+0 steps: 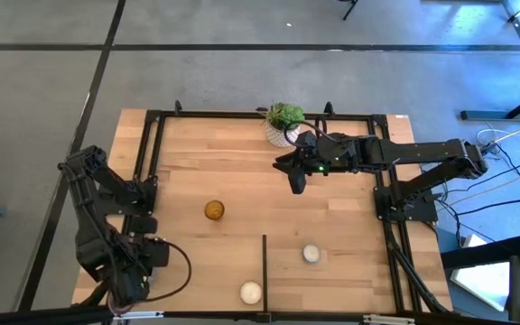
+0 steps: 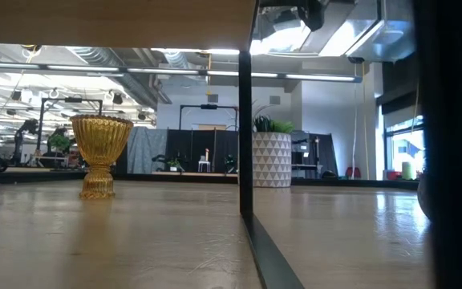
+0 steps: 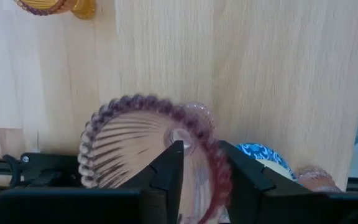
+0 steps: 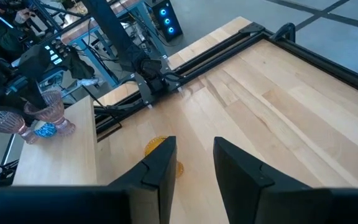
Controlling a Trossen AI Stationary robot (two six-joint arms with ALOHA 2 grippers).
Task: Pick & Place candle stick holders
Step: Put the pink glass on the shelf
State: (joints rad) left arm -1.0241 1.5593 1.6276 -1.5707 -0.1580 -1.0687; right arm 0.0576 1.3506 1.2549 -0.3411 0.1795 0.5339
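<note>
Table: you have a frame around its edges and a divider running in from the near edge.
Plant pot: at the far edge, near the middle.
Right gripper: over the table, just in front of the plant pot.
Amber holder: mid-table, left of the divider.
Two candles: one just left of the divider at the near edge, one right of it.
Left gripper: at your near-left corner, fingers either side of a holder's rim; another holder beside it.
</note>
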